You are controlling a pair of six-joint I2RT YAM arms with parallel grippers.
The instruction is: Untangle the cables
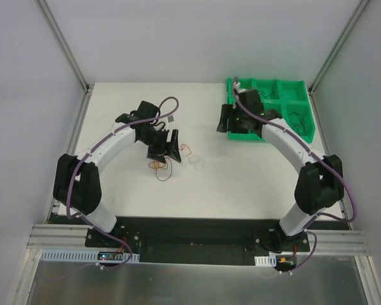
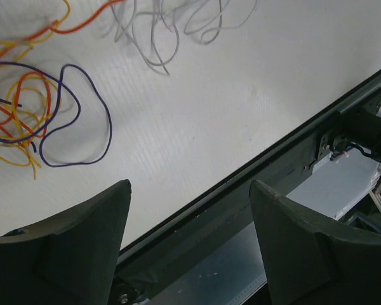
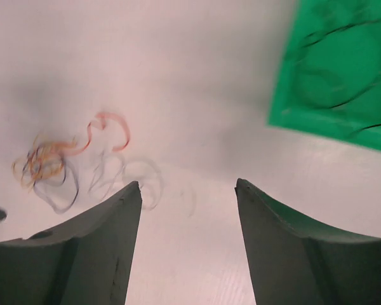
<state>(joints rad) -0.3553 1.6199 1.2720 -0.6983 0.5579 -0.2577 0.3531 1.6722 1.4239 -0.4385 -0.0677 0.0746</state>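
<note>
One loose tangle of hair-thin curly cables (image 1: 171,162) in orange, yellow, red, blue-purple and pale grey lies near the middle of the white table (image 1: 241,184). The black two-finger left gripper (image 2: 190,187) hangs just beside it, hiding its upper edge from the overhead camera, its fingers spread apart around nothing. The single green plastic compartment tray (image 1: 291,89) sits at the far right, well apart from the tangle, with a few thin black wires (image 3: 343,101) in it; the black right gripper (image 3: 188,184) hovers at its left edge, fingers likewise apart and empty.
</note>
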